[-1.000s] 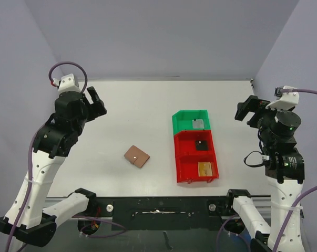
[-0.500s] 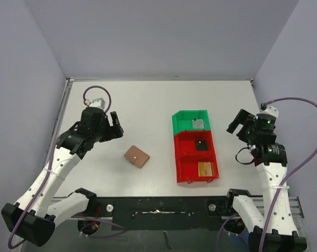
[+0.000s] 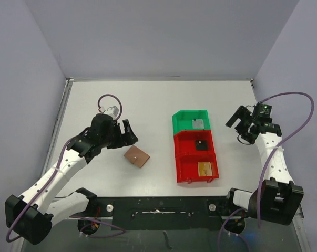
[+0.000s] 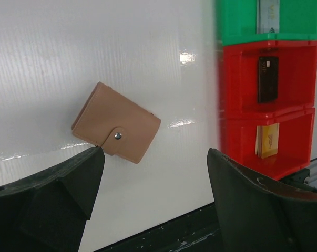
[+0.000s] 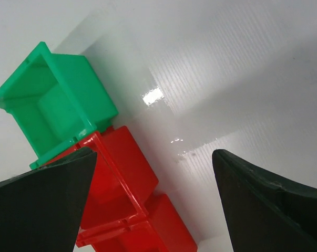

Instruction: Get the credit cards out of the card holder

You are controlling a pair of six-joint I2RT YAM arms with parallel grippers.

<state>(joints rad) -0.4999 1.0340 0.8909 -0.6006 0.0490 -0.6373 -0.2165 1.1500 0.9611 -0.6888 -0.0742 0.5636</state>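
- The card holder (image 3: 136, 156) (image 4: 116, 137) is seen lying flat on the white bench (image 3: 147, 100), folded shut, with its tab fastened by a pale snap stud (image 4: 117, 135).
- It is placed to the left of the red bin (image 3: 195, 157), apart from it, with bare bench between them.
- The left jaws are held wide open and grip nothing. They are carried by the left arm (image 3: 90, 144) close to the card holder, on its far left side.
- In the left wrist view the holder is framed just above the dark fingers (image 4: 53, 194), nearer the left one. No contact is seen.
- The right jaws are spread fully open and are empty. They are held by the right arm (image 3: 266, 142) to the right of the green bin (image 3: 190, 121) (image 5: 53, 100), apart from it.
- The green bin is set against the far end of the red bin.
- A grey card (image 3: 198, 124) is seen in the green bin. A dark card (image 4: 268, 79) and a yellow card (image 4: 267, 140) are seen in separate compartments of the red bin.
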